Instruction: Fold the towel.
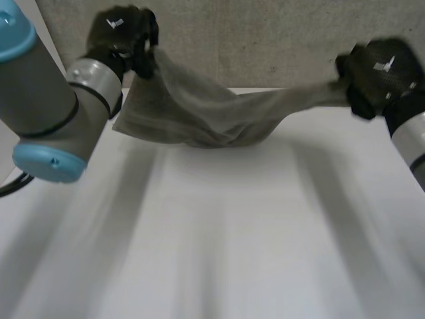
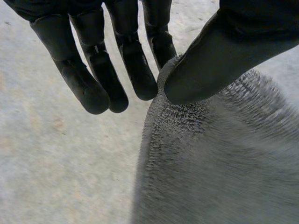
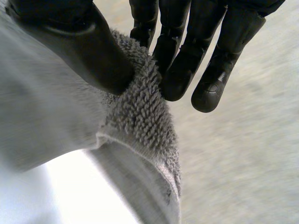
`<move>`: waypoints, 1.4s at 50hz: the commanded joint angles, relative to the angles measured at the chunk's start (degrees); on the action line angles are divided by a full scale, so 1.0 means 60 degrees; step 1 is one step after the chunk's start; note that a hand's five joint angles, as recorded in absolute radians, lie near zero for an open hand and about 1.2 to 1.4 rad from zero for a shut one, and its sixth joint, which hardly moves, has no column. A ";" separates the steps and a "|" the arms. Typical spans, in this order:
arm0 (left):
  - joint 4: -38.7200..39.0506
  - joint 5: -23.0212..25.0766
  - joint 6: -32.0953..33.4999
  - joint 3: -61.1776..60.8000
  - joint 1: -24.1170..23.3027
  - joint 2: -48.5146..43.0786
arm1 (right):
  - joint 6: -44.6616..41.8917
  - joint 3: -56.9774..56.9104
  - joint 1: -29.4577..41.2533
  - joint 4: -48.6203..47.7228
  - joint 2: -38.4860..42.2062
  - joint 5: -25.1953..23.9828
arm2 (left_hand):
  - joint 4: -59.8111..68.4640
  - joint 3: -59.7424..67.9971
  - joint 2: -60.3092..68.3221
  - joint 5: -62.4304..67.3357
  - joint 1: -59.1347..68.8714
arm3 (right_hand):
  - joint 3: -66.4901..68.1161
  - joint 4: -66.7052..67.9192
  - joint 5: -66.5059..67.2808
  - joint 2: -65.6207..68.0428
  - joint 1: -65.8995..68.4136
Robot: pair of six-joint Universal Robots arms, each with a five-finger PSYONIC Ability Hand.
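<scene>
While the black left hand (image 1: 123,33) and the black right hand (image 1: 382,70) hold it up by its two ends, the grey terry-cloth towel (image 1: 199,113) hangs stretched between them over the far edge of the white desk (image 1: 219,239). Its middle sags in a loose belly, and I cannot tell whether that low part brushes the desk.

The left hand pinches a hemmed corner. Its thumb (image 2: 219,60) presses the cloth against one finger, while the other fingers (image 2: 93,88) hang straight and free of the towel. The right hand has the opposite end, with its thumb (image 3: 88,51) bearing down on the looped pile against the fingers (image 3: 180,74) behind it. At that end the cloth is drawn into a narrow bunch rather than spread.

The towel looks soft, limp and light, with no stiffness of its own, so it will probably drape and crease wherever it is left unsupported. The rough loops should give the pinches good friction, so slipping seems unlikely. The hem at the corners is the firmest place to hold. The bunched right end probably needs spreading on the desk before a fold can lie flat and square.
</scene>
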 commanded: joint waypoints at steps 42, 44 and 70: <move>-0.0706 0.0218 0.0269 -0.4891 -0.1594 0.0104 | -0.3005 -0.2852 0.0123 0.8019 0.2325 -0.2565 | -0.1275 -0.1478 -0.1155 -0.2735 -0.0944 | -1.0707 -1.0775 -1.0640 -1.0729 -1.0770; -0.0706 0.0218 0.0284 -0.4949 -0.1609 0.0119 | -0.2698 -0.3394 0.0461 0.7946 0.2881 -0.2360 | -0.1275 -0.1478 -0.1155 -0.2735 -0.0944 | -1.0707 -1.0775 -1.0640 -1.0729 -1.0770; -0.0692 0.0218 0.0269 -0.5360 -0.1551 0.0485 | -0.2182 -0.7472 0.2720 0.5807 0.8277 -0.0396 | -0.1275 -0.1478 -0.1155 -0.2735 -0.0944 | -0.6740 -0.6808 -0.6673 -0.6762 -0.6803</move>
